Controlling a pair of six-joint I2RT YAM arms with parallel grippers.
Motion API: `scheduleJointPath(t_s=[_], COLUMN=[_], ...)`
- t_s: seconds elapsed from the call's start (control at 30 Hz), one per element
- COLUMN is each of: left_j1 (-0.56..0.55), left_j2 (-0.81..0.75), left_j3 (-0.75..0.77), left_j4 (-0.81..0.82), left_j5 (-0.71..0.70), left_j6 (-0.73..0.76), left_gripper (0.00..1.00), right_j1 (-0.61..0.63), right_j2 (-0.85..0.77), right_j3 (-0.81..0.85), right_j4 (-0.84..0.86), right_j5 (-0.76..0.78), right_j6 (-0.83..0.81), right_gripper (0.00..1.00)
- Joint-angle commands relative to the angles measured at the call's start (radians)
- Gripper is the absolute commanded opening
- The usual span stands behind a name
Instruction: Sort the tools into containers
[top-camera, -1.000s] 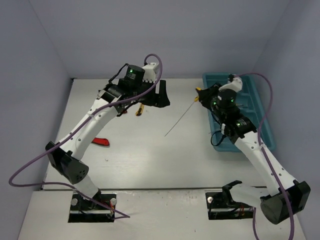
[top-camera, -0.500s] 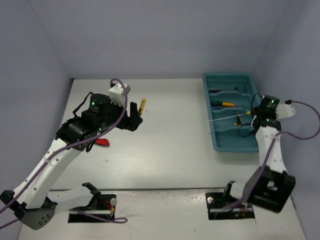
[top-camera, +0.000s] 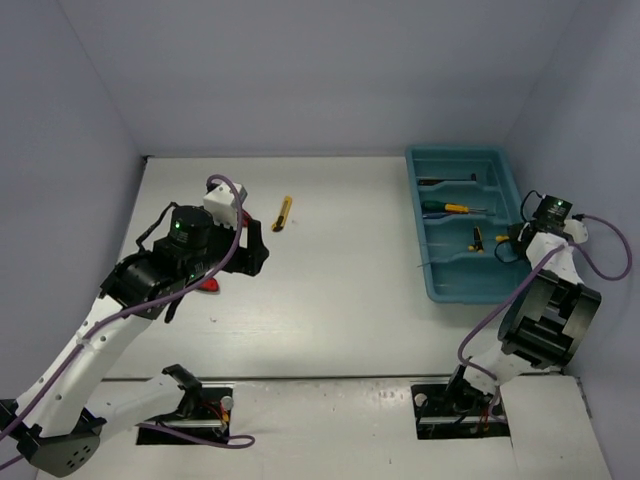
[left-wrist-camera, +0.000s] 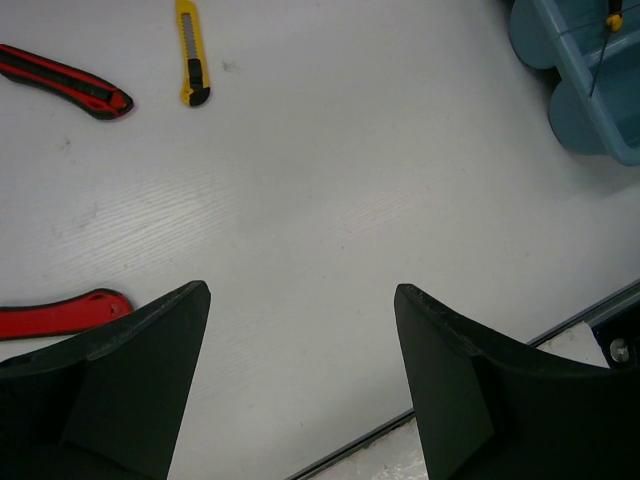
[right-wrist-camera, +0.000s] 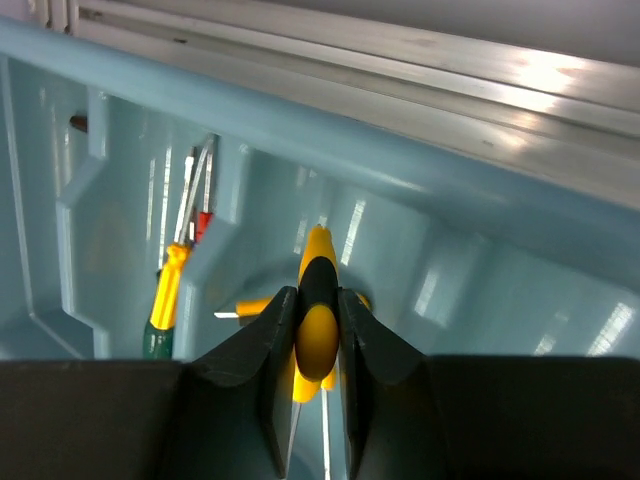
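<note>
**Right arm.** I am holding the right claw (right-wrist-camera: 316, 300) clamped on a small yellow-and-black-handled tool (right-wrist-camera: 318, 255), most likely a screwdriver with a long thin shaft. The jaws are pinching the handle from both sides. The claw is sitting inside the teal tray (top-camera: 460, 153) at the right of the worktop (top-camera: 350, 250), low between its walls. I judge this grip is meant to keep the tool over one compartment so that it drops there rather than across a divider. I cannot tell whether the tool is touching the tray floor.

**Tray contents.** A green-and-yellow screwdriver (top-camera: 445, 208) is lying in the next compartment toward the far end, beyond a divider. A dark tool (top-camera: 445, 180) is lying in the farthest compartment.

**Left arm.** The left claw (left-wrist-camera: 300, 300) is hovering with its jaws wide apart and nothing between them, over the left half of the worktop. Three tools are waiting unsorted, well apart from the tray:
- a yellow utility knife (left-wrist-camera: 190, 52), farthest from the arm's base
- a red-and-black utility knife (left-wrist-camera: 65, 80), to its left
- a second red knife (left-wrist-camera: 60, 313), just beside the left finger (left-wrist-camera: 130, 380)

I judge the spread jaws are being kept ready for a pick, and the near red knife is the closest candidate.

**Assessment.** The sort is partly done. The release into the tray is the step in hand.
</note>
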Motion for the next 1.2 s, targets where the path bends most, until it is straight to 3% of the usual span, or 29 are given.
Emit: scheduleJointPath(t_s=[0.0,0.1,0.2,0.27,0.53,0.7,0.8,0.97,1.17], left_j1=[-0.001,-0.001,-0.001,-0.001,0.061,0.322,0.451,0.521,0.546], left_j2=[0.018,0.042,0.054,0.062,0.126,0.146,0.164,0.242,0.446], left_j3=[0.025,0.033,0.026,0.015,-0.006,-0.111,-0.166,-0.212,-0.174], left_j4=[0.033,0.034,0.032,0.03,-0.121,-0.139,-0.138,-0.139,-0.104], left_j5=[-0.018,-0.055,-0.114,-0.189,-0.425,-0.249,-0.212,-0.213,-0.242], left_j6=[0.011,0.0,-0.036,-0.106,-0.366,-0.506,-0.544,-0.611,-0.631], left_gripper=[0.72,0.72,0.74,0.8,0.82,0.82,0.82,0.82,0.82], right_j1=[-0.006,0.006,0.031,0.059,0.375,0.651,0.761,0.851,0.893], right_j2=[0.031,-0.019,-0.077,-0.111,-0.258,-0.271,-0.262,-0.249,-0.268], right_j3=[0.071,0.105,0.163,0.196,0.254,0.246,0.216,0.169,0.108], right_j4=[0.046,0.044,-0.018,-0.054,-0.087,-0.086,-0.087,-0.082,-0.068], right_j5=[-0.084,-0.09,-0.092,-0.104,-0.106,-0.142,-0.129,-0.13,-0.148], right_j6=[-0.082,-0.134,-0.187,-0.226,-0.416,-0.542,-0.611,-0.621,-0.625], right_gripper=[0.38,0.57,0.66,0.68,0.68,0.68,0.68,0.69,0.69])
